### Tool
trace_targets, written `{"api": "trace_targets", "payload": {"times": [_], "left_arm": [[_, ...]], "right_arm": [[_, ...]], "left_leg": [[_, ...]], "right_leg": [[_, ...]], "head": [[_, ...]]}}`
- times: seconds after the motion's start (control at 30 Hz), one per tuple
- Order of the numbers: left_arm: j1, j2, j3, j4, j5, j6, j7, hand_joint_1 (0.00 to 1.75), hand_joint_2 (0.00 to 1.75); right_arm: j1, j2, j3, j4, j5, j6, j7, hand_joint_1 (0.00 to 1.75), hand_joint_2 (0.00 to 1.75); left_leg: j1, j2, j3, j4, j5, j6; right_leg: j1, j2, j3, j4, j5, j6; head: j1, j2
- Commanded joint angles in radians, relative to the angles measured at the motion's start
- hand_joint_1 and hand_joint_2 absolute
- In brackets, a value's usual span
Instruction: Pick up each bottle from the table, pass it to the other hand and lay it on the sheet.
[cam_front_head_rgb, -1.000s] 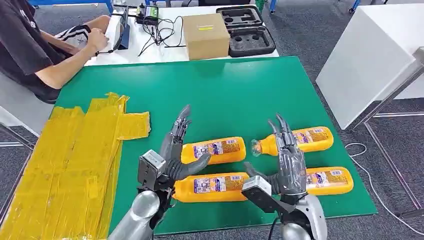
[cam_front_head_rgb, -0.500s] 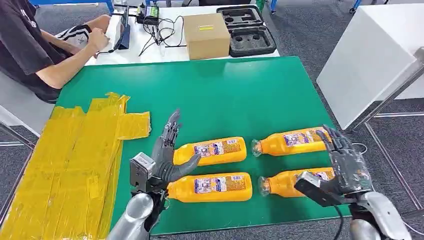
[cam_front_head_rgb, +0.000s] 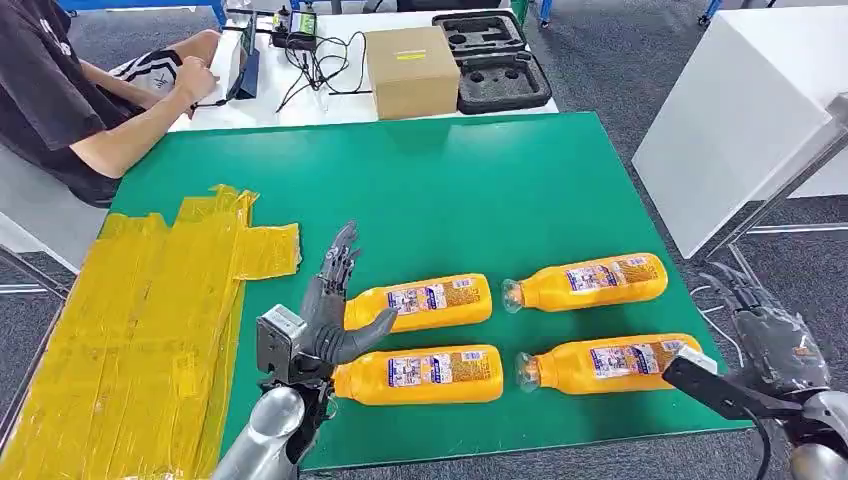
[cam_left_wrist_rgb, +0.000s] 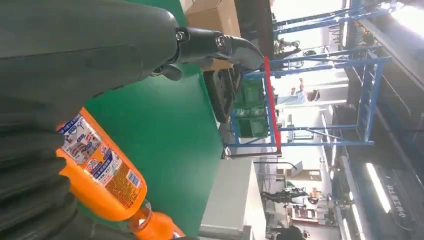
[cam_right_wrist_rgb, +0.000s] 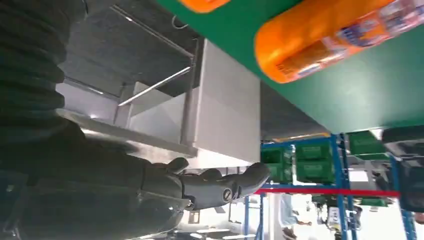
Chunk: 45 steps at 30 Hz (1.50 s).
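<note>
A: Bottles? 
B: Four orange bottles lying on their sides on the green surface (cam_front_head_rgb: 450, 170), two rows of two: near-left bottle (cam_front_head_rgb: 420, 374), far-left bottle (cam_front_head_rgb: 420, 302), near-right bottle (cam_front_head_rgb: 605, 362), far-right bottle (cam_front_head_rgb: 590, 283). White printed labels; the right pair have clear caps pointing left.

A: Hands? 
B: Left hand (cam_front_head_rgb: 335, 305) released, fingers spread, thumb in the air above the bottles. Right hand (cam_front_head_rgb: 775, 340) off the surface's right edge, fingers apart, holding nothing.

A: Sheet? 
B: Yellow sheet (cam_front_head_rgb: 140, 320) to the left (wrinkled, bare).
</note>
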<state>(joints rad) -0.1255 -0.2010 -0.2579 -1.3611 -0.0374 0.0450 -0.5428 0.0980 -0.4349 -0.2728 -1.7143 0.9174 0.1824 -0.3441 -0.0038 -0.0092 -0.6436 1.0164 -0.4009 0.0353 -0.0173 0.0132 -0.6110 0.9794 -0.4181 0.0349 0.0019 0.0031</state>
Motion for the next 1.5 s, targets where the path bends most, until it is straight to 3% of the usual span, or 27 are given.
{"api": "trace_targets", "payload": {"times": [0.03,0.1,0.37,0.7,0.97,1.5], "left_arm": [[-0.048,0.008,0.018,0.071,0.008,-0.009,0.010,0.00,1.75],[-0.062,0.011,0.023,0.089,0.011,-0.015,0.018,0.00,1.75],[-0.084,0.007,0.012,0.137,0.013,-0.022,0.020,0.00,1.75],[-0.109,0.004,-0.001,0.179,0.019,-0.030,0.020,0.00,1.75],[-0.130,0.005,-0.005,0.229,0.038,-0.028,0.011,0.00,1.75],[-0.134,0.006,0.004,0.249,0.042,-0.020,0.008,0.00,1.75]], "right_arm": [[-0.040,-0.056,-0.053,0.135,-0.080,0.102,-0.008,0.00,1.75],[-0.043,-0.094,-0.047,0.183,-0.129,0.198,-0.039,0.00,1.75],[-0.063,-0.085,0.064,0.268,-0.103,0.225,-0.007,0.00,1.75],[-0.072,-0.065,0.110,0.300,-0.077,0.229,0.018,0.00,1.75],[-0.194,-0.110,0.290,0.458,-0.058,0.196,0.008,0.00,1.75],[-0.281,-0.112,0.465,0.458,-0.001,0.158,0.042,0.00,1.75]], "left_leg": [[0.001,0.000,0.004,-0.001,-0.001,-0.002],[0.001,0.001,0.006,-0.001,-0.002,-0.002],[0.001,0.001,0.004,-0.001,-0.001,-0.001],[0.001,0.002,0.004,-0.001,-0.001,-0.001],[0.001,0.004,0.006,-0.001,-0.001,-0.002],[0.000,0.002,0.004,-0.001,0.000,-0.001]], "right_leg": [[0.001,-0.001,0.004,-0.002,-0.001,-0.001],[0.002,-0.001,0.006,-0.002,-0.001,-0.002],[0.001,0.000,0.005,-0.003,0.000,-0.001],[0.001,0.001,0.004,-0.002,0.000,-0.001],[0.001,0.003,0.006,-0.002,0.001,-0.002],[0.001,0.001,0.004,-0.001,0.000,-0.001]], "head": [[0.000,0.000],[0.000,0.000],[0.000,0.000],[0.000,0.000],[0.000,0.000],[0.000,0.000]]}}
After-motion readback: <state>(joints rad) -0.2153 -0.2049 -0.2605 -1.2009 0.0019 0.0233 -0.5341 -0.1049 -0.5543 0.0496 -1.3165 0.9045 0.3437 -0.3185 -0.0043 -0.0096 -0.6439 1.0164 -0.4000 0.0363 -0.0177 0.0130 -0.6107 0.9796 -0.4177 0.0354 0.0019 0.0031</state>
